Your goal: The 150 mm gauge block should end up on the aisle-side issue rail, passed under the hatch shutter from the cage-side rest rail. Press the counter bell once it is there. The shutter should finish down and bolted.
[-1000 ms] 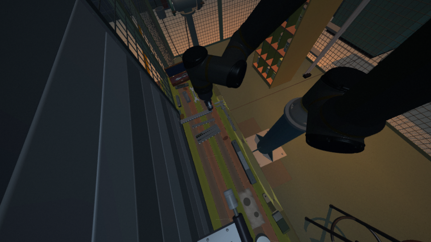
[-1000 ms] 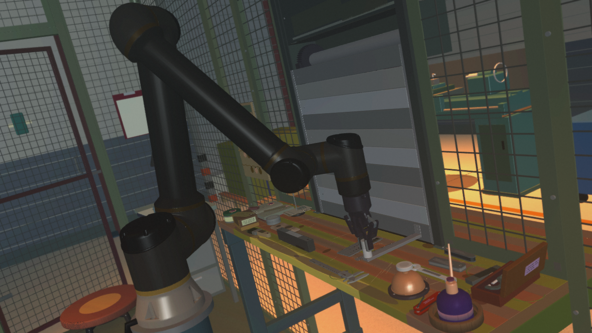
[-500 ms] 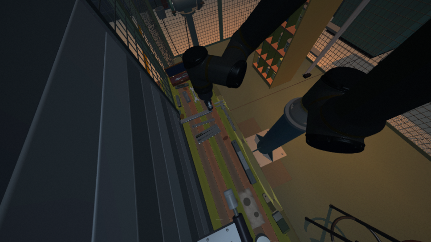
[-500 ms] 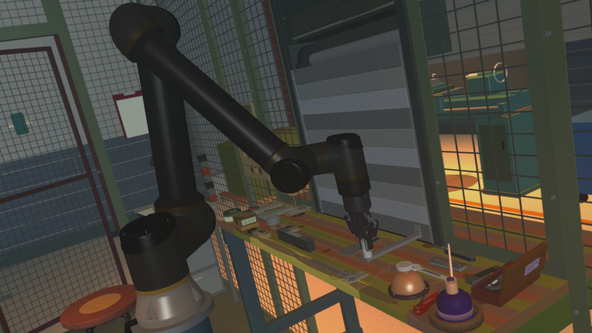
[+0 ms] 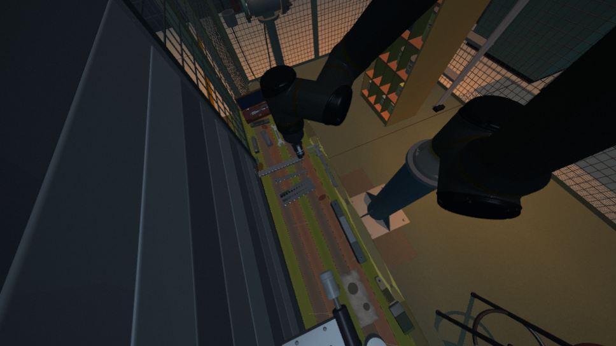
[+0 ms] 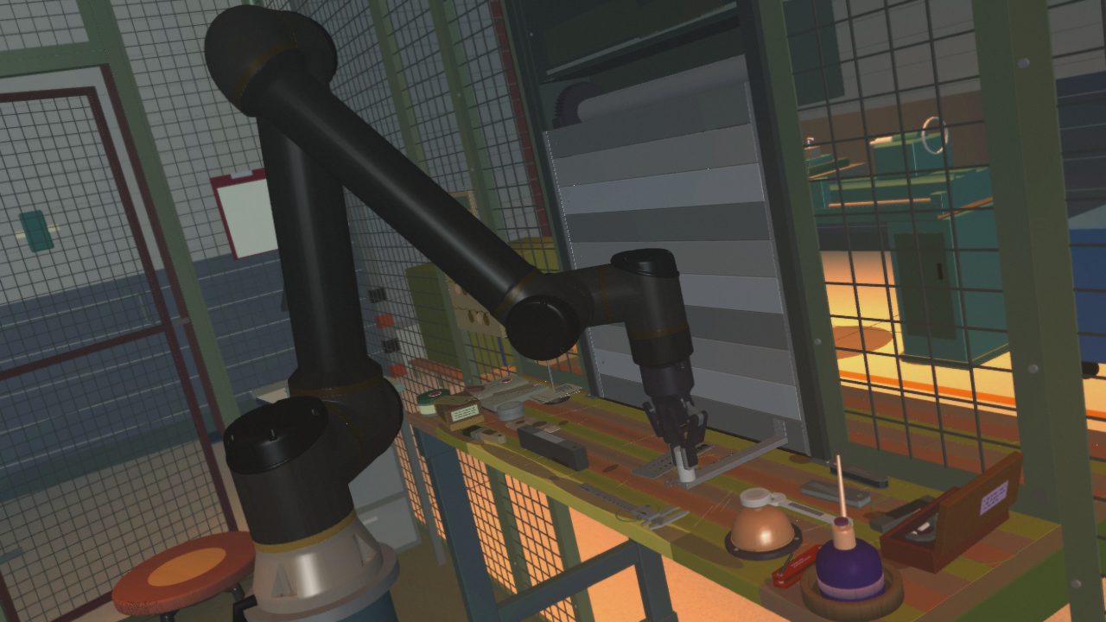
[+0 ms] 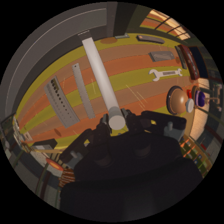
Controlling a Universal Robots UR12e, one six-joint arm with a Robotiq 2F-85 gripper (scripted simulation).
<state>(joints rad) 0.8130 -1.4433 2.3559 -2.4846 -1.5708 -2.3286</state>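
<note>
The far end of a long pale bar (image 7: 99,73) is at the near face of the hatch shutter's bottom edge, so that end is in view. The bar lies flat across the striped counter, square to the shutter. My gripper (image 7: 116,121) is closed on a white round knob (image 6: 684,468) at the bar's near end, with a finger on each side of it. The shutter is down at the counter. The copper counter bell (image 6: 762,530) sits to the right near the counter's front edge. I cannot pick out the gauge block or the rails.
Behind the counter stands the wire cage wall with the shutter frame. A toothed strip (image 7: 83,92) and a drilled plate (image 7: 60,102) lie left of the bar. A spanner (image 7: 165,74), a purple knob with a stick (image 6: 847,561) and a wooden case (image 6: 955,510) lie right.
</note>
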